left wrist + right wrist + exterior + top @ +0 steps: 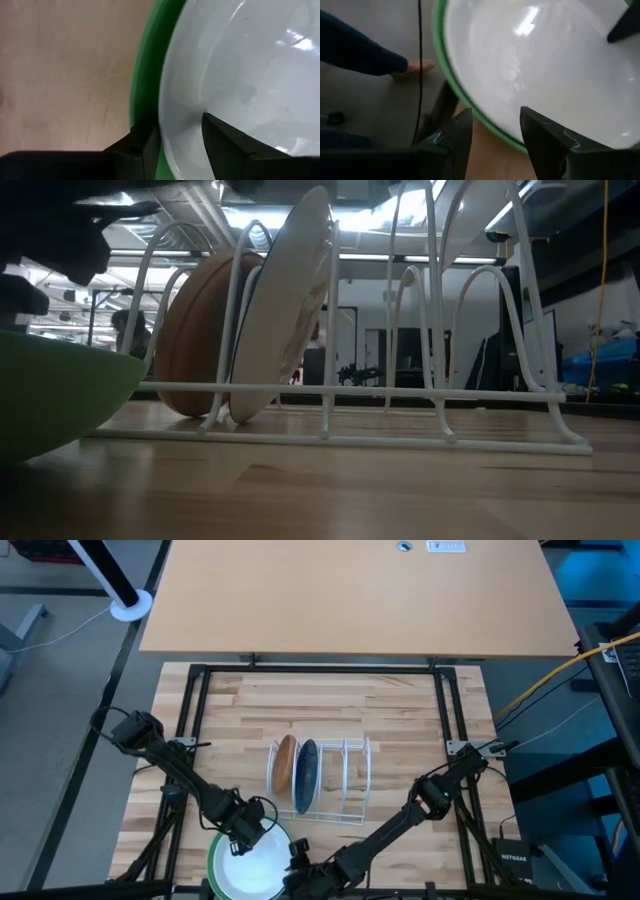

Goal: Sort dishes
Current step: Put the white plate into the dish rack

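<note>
At the table's near edge we see the round white plate [250, 865] nested in the round green plate [214, 858]. The left gripper [181, 137] is part open around the white plate's rim; the right gripper [496, 131] straddles both rims. Farther back, the white wire rack [345, 780] holds the tan-brown plate [285, 764] and dark blue plate [306, 776] upright.

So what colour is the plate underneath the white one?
Green; its rim shows around the white plate, best in the left wrist view.
</note>
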Controlling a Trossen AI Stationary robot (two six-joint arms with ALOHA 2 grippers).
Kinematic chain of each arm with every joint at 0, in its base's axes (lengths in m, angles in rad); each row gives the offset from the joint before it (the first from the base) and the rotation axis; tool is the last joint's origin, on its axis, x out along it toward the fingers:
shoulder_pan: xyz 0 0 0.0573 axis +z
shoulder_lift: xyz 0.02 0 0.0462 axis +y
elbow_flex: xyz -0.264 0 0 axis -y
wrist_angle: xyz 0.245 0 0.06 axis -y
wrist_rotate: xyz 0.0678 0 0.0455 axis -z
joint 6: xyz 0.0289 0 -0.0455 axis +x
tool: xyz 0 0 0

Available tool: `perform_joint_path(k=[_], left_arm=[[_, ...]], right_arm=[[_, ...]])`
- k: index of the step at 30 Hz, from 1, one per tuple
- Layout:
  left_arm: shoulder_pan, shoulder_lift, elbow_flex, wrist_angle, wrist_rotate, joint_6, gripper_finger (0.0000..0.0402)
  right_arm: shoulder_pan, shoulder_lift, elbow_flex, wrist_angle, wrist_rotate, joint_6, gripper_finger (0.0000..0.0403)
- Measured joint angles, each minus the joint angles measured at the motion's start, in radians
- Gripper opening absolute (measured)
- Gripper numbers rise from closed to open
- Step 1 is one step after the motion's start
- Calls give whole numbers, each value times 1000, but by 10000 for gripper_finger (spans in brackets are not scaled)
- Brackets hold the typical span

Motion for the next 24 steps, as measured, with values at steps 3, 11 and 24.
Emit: perform_joint_path(k=[3, 11, 24], left_arm=[[3, 14, 1, 7, 5, 16, 133], [14, 14, 0, 17, 9, -5, 133], [46, 15, 0, 55, 32, -6, 133]], right_arm=[[12, 0, 0, 18, 4, -45, 169], [23, 9, 0, 67, 60, -103, 169], [2, 19, 1, 63, 12, -250, 169]])
